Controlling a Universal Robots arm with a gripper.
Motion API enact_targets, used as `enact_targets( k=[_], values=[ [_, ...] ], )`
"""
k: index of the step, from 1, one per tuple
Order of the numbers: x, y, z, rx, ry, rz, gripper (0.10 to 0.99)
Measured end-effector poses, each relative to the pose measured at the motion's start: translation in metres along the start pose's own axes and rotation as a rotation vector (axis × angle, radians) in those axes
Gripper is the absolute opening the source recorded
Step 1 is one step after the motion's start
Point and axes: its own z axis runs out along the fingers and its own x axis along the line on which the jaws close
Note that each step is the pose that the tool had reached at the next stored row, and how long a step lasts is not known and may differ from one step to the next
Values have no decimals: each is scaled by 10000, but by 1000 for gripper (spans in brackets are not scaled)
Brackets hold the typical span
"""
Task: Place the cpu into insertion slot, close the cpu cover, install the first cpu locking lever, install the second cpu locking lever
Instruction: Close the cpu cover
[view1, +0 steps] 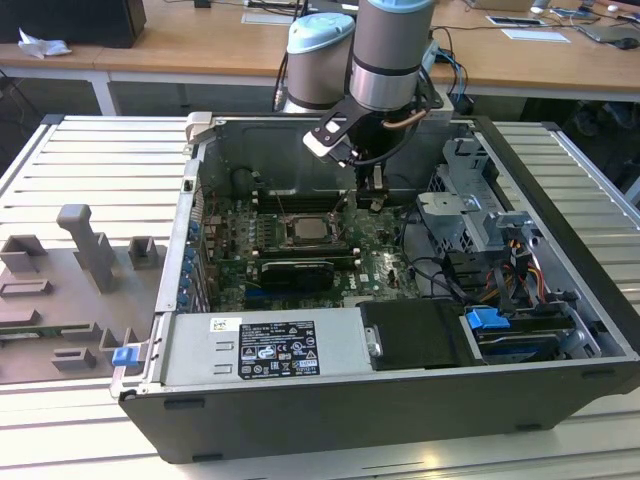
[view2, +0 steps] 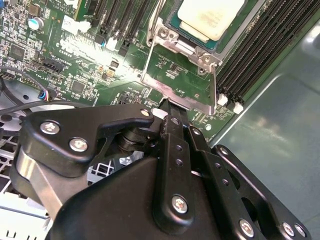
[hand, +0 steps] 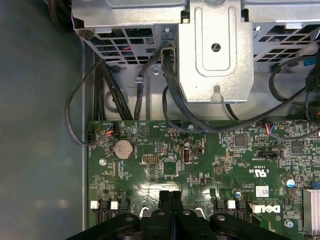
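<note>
The cpu (view2: 210, 17), a pale metal square, sits in the insertion slot (view2: 175, 25) on the green board; in the exterior view the cpu (view1: 305, 232) lies mid-board inside the open case. The cpu cover (view2: 155, 75), a silvery frame with green board showing through its window, stands swung open away from the socket. My gripper (view2: 169, 107) is shut, fingertips together right at the cover's free edge. In the first wrist view my gripper (hand: 170, 195) shows both black fingers pressed against each other. In the exterior view my gripper (view1: 372, 203) hangs just to the exterior view's right of the socket.
Long black memory slots (view2: 260, 55) flank the socket. A metal drive cage (hand: 215, 50) with black cables (hand: 170, 100) stands beyond the board. A black ribbed card (view1: 295, 270) and a grey power supply (view1: 260, 350) sit nearer the camera. A grey fixture (view1: 80, 260) lies outside the case.
</note>
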Motion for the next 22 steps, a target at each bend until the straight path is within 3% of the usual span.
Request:
enact_targets(
  k=[22],
  values=[
    [-1,-41,0,0,0,-1,106]
  ],
)
